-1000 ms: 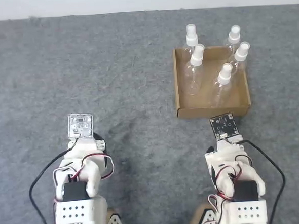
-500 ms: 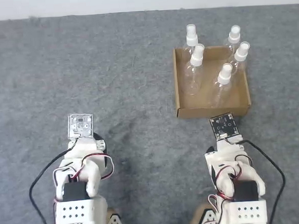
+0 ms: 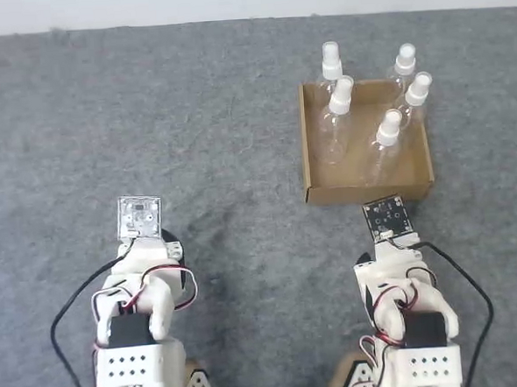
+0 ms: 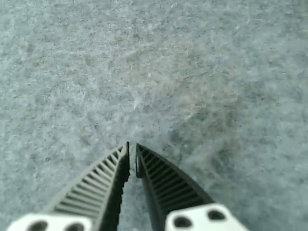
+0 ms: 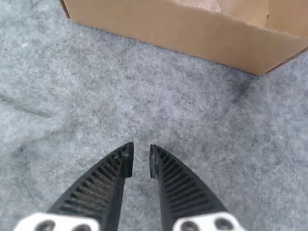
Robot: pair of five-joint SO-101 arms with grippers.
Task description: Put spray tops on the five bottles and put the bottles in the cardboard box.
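Observation:
The cardboard box stands at the far right of the grey carpet. In it stand five clear bottles, each with a white spray top. My left arm is folded back at the near left; its gripper is shut and empty just over bare carpet. My right arm is folded back at the near right, just in front of the box. Its gripper is shut to a thin gap with nothing in it, a little short of the box's near wall.
Grey carpet covers the whole table, with wide free room to the left of the box. Cables trail beside both arm bases at the near edge.

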